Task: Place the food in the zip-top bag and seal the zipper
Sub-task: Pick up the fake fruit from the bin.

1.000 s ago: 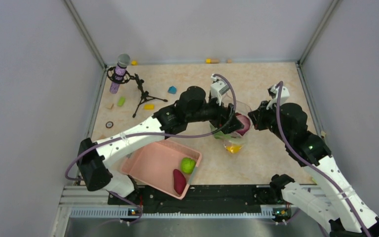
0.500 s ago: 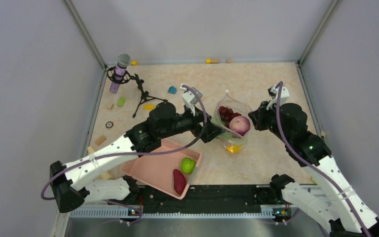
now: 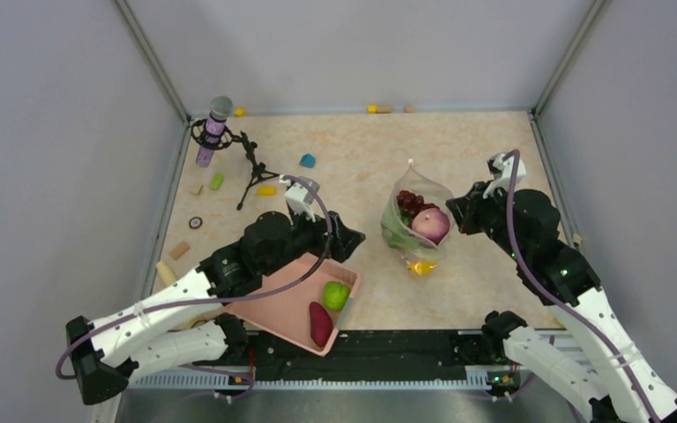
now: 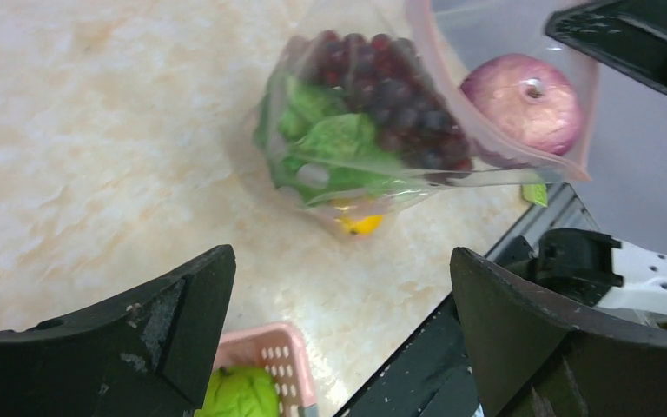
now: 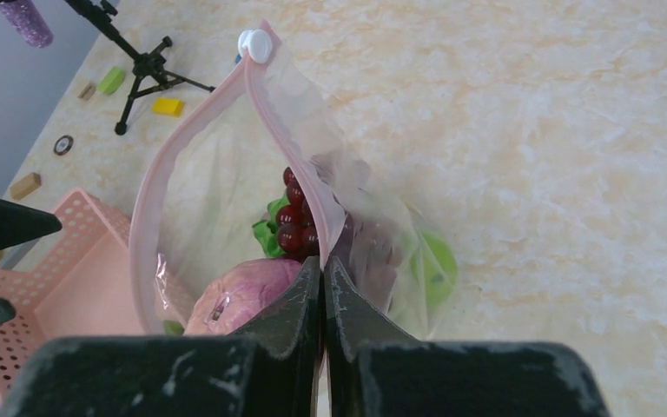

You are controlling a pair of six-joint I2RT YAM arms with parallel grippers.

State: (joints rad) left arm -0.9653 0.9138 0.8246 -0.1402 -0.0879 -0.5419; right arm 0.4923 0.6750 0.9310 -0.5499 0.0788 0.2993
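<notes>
The bag (image 3: 416,231) hangs over the desk (image 3: 353,159) right of centre, its mouth gaping towards the right arm. The right gripper (image 5: 322,261) is pressed together on the zipper (image 5: 182,143), pinching the near side of the pink strip so that the rim stands up in a loop, with the white slider (image 5: 256,43) at its far end. Inside the bag sit the onion (image 3: 430,224) nearest the mouth, grapes (image 4: 391,95) behind it, lettuce (image 4: 330,143) lower down, and a yellow piece (image 4: 358,224) at the bottom. The left gripper (image 4: 339,256) is spread wide and holds nothing. It hangs by the far corner of the basket (image 3: 269,295), apart from the bag. Two foods lie outside the bag, both in the basket's right end: a green fruit (image 3: 336,294) and a sweet potato (image 3: 320,323), just beside each other.
</notes>
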